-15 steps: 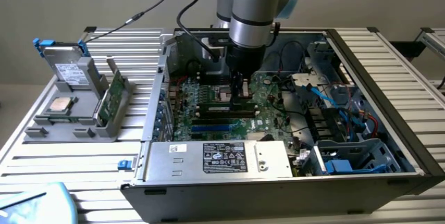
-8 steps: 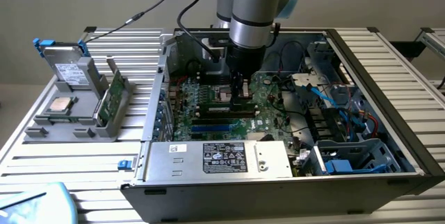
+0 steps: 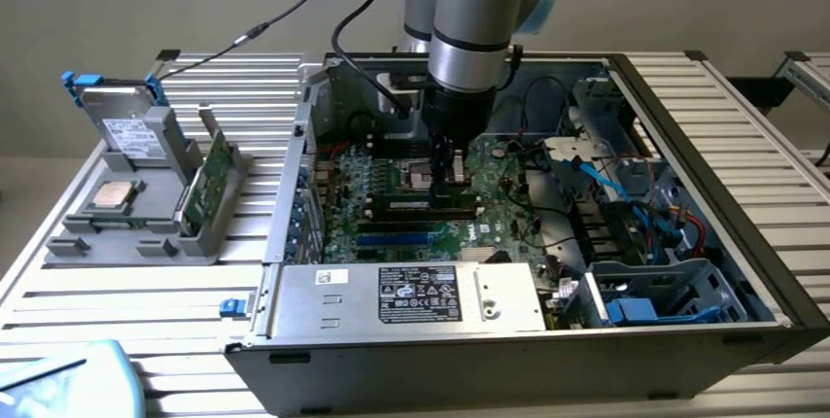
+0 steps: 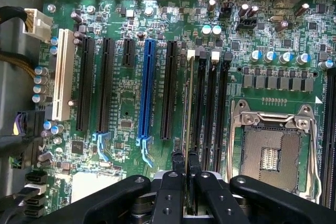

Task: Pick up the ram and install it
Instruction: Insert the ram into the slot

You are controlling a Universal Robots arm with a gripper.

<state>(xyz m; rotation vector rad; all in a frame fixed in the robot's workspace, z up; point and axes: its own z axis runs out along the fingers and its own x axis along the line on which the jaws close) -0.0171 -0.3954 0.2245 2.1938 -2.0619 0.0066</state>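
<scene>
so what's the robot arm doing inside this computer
The arm reaches down into the open computer case. Its gripper is shut on the ram, a thin stick seen edge-on. The stick lines up along the black memory slots beside the CPU socket. Whether it is fully seated in a slot cannot be told.

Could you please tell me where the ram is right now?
In the wrist view the ram stands on edge in the end effector, lined up with the black memory slots, between the CPU socket and the blue slot.
</scene>
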